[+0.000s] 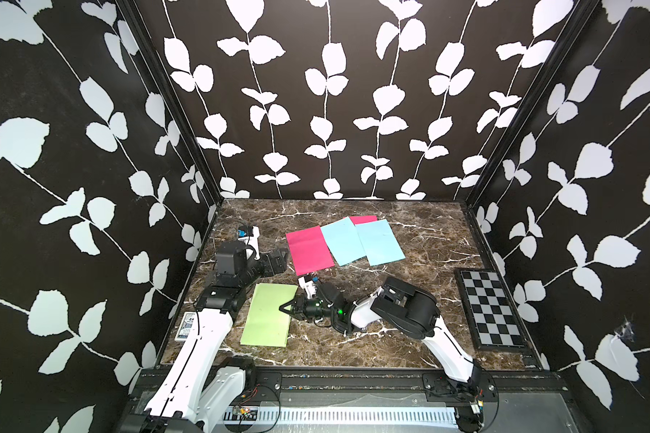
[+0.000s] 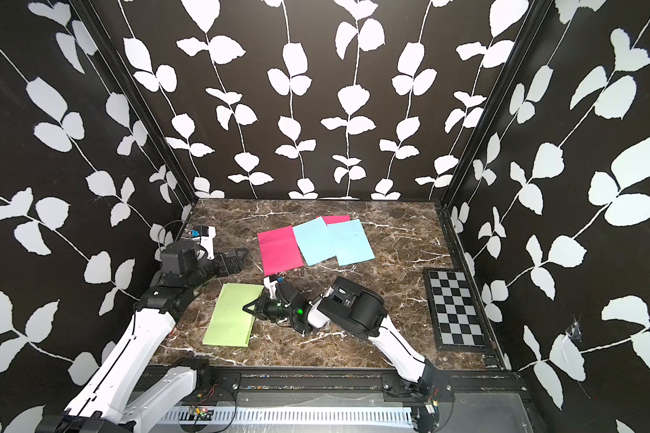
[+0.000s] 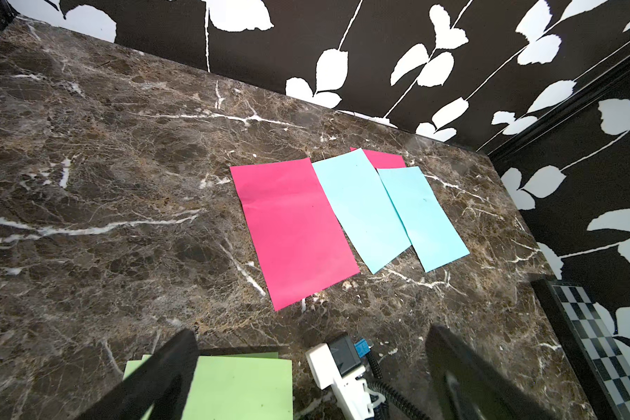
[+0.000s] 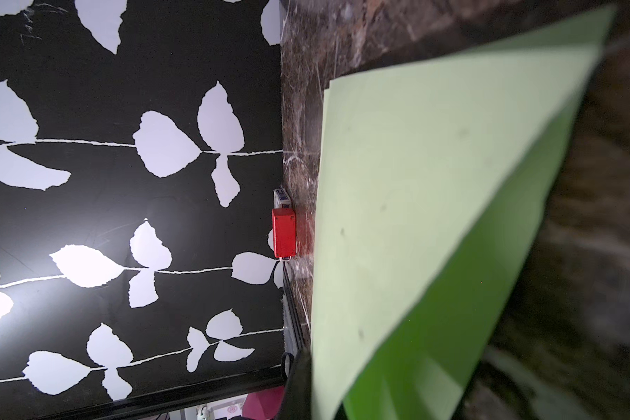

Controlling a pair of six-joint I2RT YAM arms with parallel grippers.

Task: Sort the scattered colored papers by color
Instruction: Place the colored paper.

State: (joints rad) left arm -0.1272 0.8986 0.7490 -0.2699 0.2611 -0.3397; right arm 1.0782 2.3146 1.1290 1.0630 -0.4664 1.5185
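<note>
The right gripper [image 1: 283, 308] lies low over the counter [image 1: 428, 232]. Its jaws are pinched together on the edge of the top green sheet [image 4: 433, 182]. In the right wrist view that pale sheet runs right up to the dark finger [image 4: 299, 381] and stands a little off the brighter green sheet [image 4: 470, 327] beneath it.

Taking the checkerboard panel [image 1: 490, 309] at the counter's right edge as the mark, this gripper is well apart from it, out past the counter's middle. The green pile [image 1: 269, 318] lies farther from the panel again. Its two sheets sit nearly square on each other, with a sliver of the lower one showing at one corner.

The left gripper [image 1: 278, 258] hangs released and holds nothing, its fingers [image 3: 168, 371] spread wide. It is farther from the panel than the right gripper and set deeper toward the back wall.

Between it and the panel, also deeper than the panel, the other papers lie flat in a row. A pink sheet [image 1: 308, 249] is farthest from the panel. Next to it lies a blue sheet [image 1: 342, 241] whose edge meets the pink one. A second blue sheet [image 1: 381, 241] overlaps the first and comes nearest the panel. Another pink sheet [image 1: 364, 219] shows only as a strip from under the far ends of the two blue ones.

Clear across the counter from the panel, against the opposite wall, sits a small patterned card box [image 1: 185, 325]. The right wrist view shows a red block [image 4: 283, 232] in front of it.
</note>
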